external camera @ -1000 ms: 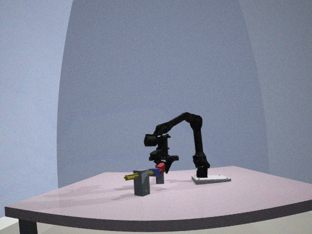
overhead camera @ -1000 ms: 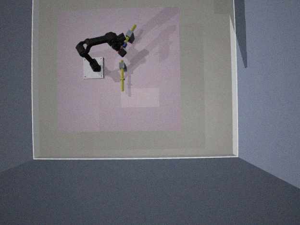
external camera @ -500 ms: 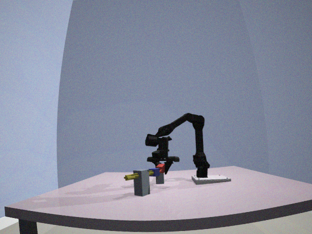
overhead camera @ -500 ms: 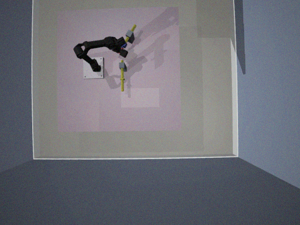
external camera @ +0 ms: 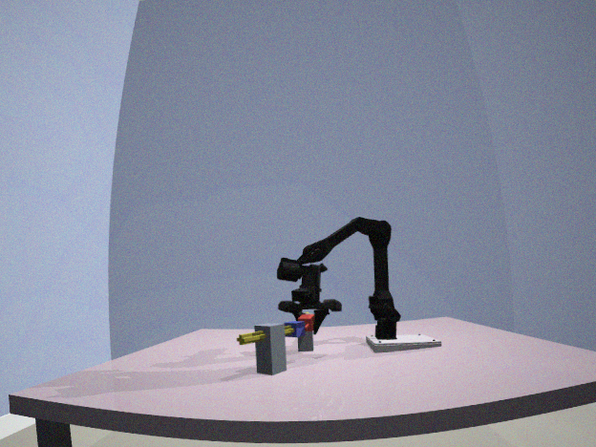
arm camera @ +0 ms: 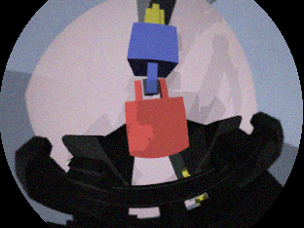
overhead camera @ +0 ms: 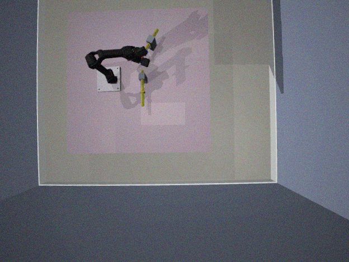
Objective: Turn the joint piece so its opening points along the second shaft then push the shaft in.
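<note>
The red square joint piece (external camera: 306, 323) (arm camera: 157, 128) sits between the fingers of my gripper (overhead camera: 142, 57), which is shut on it. It is hinged to a blue piece (external camera: 294, 329) (arm camera: 153, 43) on the first yellow shaft (overhead camera: 157, 30) (external camera: 250, 338) (arm camera: 154, 16). From the wrist, red and blue lie nearly in line; the opening is hidden. The first shaft passes through a grey block (overhead camera: 150, 40) (external camera: 270, 351). The second yellow shaft (overhead camera: 142, 98) lies in the other grey block (overhead camera: 141, 76) (external camera: 306, 342), its short end towards my gripper with a gap between.
The white base plate (overhead camera: 102, 84) (external camera: 406, 342) of the arm stands beside the second block. A collar (overhead camera: 142, 92) sits on the second shaft's long part. The pink table top (overhead camera: 93, 126) (external camera: 385, 379) carries shadows of the arm and blocks.
</note>
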`<action>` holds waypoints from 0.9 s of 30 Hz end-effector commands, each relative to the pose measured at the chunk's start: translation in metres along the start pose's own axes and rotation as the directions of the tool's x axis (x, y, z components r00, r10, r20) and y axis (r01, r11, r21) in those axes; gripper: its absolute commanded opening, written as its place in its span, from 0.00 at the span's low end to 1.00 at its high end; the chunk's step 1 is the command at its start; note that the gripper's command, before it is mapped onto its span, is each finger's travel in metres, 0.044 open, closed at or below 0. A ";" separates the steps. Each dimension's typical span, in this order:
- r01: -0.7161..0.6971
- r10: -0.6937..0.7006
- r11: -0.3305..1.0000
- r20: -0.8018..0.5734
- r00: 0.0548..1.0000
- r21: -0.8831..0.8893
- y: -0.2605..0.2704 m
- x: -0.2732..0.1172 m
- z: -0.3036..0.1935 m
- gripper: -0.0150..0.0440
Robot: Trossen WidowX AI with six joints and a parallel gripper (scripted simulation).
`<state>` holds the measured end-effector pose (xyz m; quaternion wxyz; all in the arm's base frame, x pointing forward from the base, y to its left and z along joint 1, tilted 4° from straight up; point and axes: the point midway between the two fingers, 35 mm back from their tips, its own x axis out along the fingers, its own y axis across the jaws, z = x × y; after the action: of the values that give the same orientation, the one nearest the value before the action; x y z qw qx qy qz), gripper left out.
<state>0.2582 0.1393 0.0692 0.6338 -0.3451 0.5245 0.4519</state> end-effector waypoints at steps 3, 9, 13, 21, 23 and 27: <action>-0.003 0.003 1.000 0.009 1.000 -0.012 -0.001 0.000 0.000 0.25; -0.004 0.004 1.000 0.009 1.000 -0.011 -0.001 0.000 0.000 0.25; -0.004 0.004 1.000 0.009 1.000 -0.011 -0.001 0.000 0.000 0.25; -0.004 0.004 1.000 0.007 1.000 -0.007 0.000 0.000 0.000 0.25; -0.004 0.004 1.000 0.007 1.000 -0.007 0.000 0.000 0.000 0.25; -0.004 0.004 1.000 0.007 1.000 -0.007 0.000 0.000 0.000 0.34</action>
<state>0.2586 0.1391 0.0689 0.6336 -0.3446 0.5212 0.4562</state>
